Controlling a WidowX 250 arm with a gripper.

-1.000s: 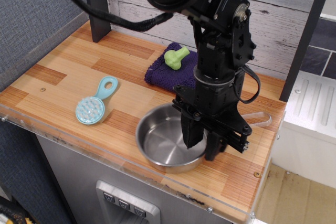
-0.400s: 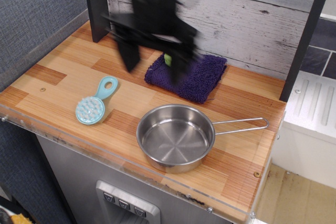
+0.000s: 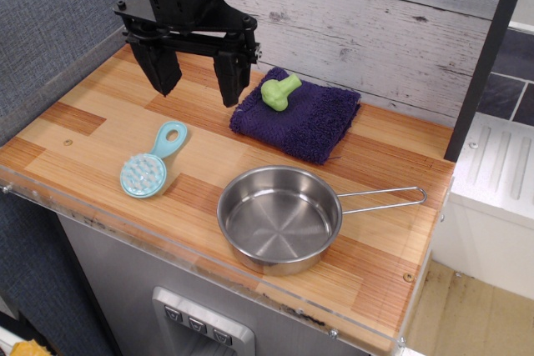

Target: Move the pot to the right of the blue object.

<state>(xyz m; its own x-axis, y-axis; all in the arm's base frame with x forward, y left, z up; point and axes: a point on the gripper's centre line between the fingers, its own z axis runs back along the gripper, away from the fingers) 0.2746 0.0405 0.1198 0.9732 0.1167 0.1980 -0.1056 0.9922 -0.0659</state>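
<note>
Now, nearest you, the pot (image 3: 279, 219) is sitting upright close to the front edge of the wooden counter (image 3: 75, 127), its rim lying just behind the clear strip that runs along that edge. Its wire handle (image 3: 384, 198) is pointing to the right, ending a little short of the counter's right edge. You are looking at a strip of bare wood in front of and to the right of the pot, narrow on both sides.

To the left of the pot, and apart from it, the blue object (image 3: 151, 163) is lying flat with its bristled head toward the front-left corner and its handle angling back and to the right. Bare wood is showing between brush and pot, and more of it is opening up toward the left edge.

Further back, the purple cloth (image 3: 313, 122) is resting near the plank wall, with a green toy (image 3: 279, 91) sitting on its left part.

Farthest back on the left, the gripper (image 3: 196, 77) is hanging above the counter with its two fingers spread wide, holding nothing, well apart from the pot.
</note>
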